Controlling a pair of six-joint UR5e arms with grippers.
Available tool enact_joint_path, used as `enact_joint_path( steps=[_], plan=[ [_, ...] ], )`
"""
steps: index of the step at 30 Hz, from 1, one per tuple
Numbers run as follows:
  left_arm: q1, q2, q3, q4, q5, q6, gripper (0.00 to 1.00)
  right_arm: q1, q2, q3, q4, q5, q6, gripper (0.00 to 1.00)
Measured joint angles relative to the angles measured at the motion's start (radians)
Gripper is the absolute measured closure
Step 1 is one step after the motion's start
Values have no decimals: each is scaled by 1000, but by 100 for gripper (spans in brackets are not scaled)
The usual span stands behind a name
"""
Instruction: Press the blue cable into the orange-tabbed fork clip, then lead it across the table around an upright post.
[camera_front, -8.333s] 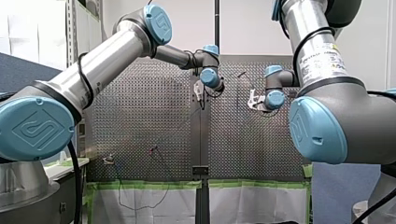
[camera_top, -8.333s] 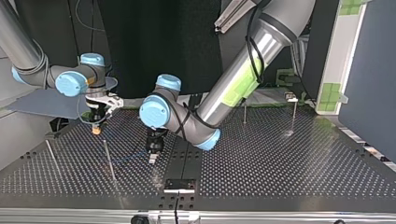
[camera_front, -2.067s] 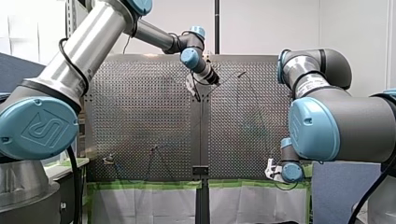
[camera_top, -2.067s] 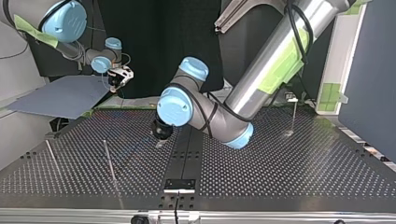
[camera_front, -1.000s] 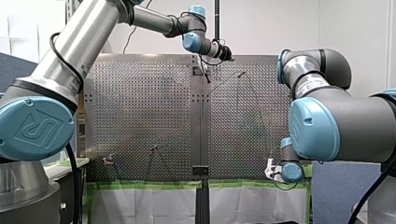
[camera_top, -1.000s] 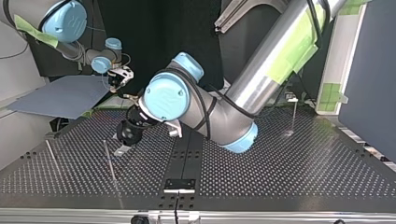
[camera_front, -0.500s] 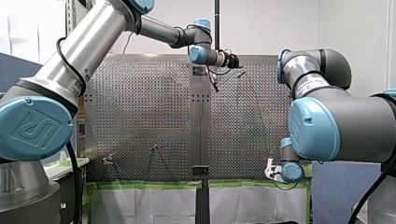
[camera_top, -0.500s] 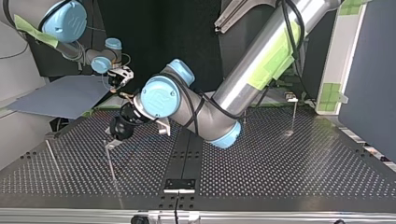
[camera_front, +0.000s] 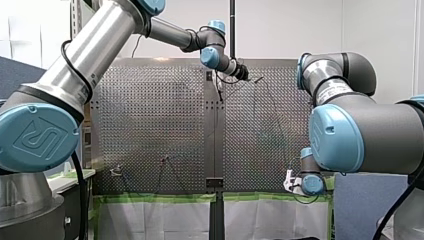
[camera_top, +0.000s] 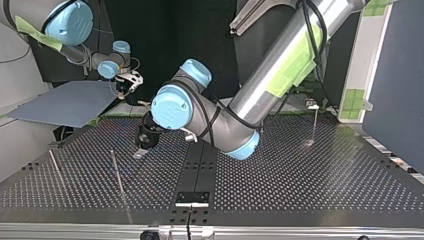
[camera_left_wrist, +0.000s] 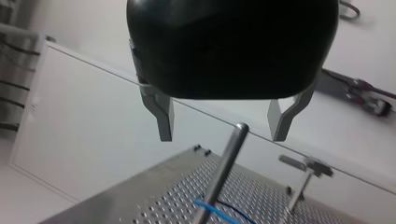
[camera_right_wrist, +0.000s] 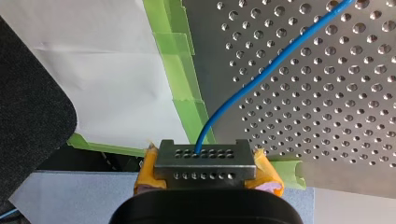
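Left pincer (camera_left_wrist: 222, 136): spread wide, gripping nothing, metal fingers (camera_left_wrist: 163, 117) well apart. Right pincer (camera_right_wrist: 205, 163): clamped on the blue cable (camera_right_wrist: 261, 70), with orange-yellow pads either side of a drilled metal block where the cable goes in.

Desk (camera_top: 310, 180): perforated steel plate with a black strip (camera_top: 200, 165) down its middle. Green tape (camera_right_wrist: 180, 60) runs along the edge by the right pincer.

Left arm (camera_top: 270, 65): you see it come in at the top view's right and reach past the middle. Its pincer hangs tilted just above the plate, left of the black strip and near a thin post.

Right arm (camera_top: 75, 22): at the top view's left, with its pincer lifted off beyond the desk's far left corner.

Upright post (camera_left_wrist: 223, 172): in the left wrist view it stands ahead of the open fingers, lined up between them and apart from both. A second post with a small head (camera_left_wrist: 306, 164) stands beyond it, off to one side.

Cable: from the right pincer it runs in a gentle curve out over the plate. At the upright post a blue run crosses low on the shaft. You cannot tell from this angle whether it wraps the post or only touches it.
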Motion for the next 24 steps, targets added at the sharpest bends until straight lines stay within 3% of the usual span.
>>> enact_joint_path(
  steps=[4,9,24],
  plan=[
    [-2,0,0,-28,-41,43,0,0,0,0,0,0,0,100],
    [-2,0,0,-39,-62,85,0,0,0,0,0,0,0,100],
    [-2,1,0,-64,-101,120,0,0,0,0,2,0,0,100]
  ],
)
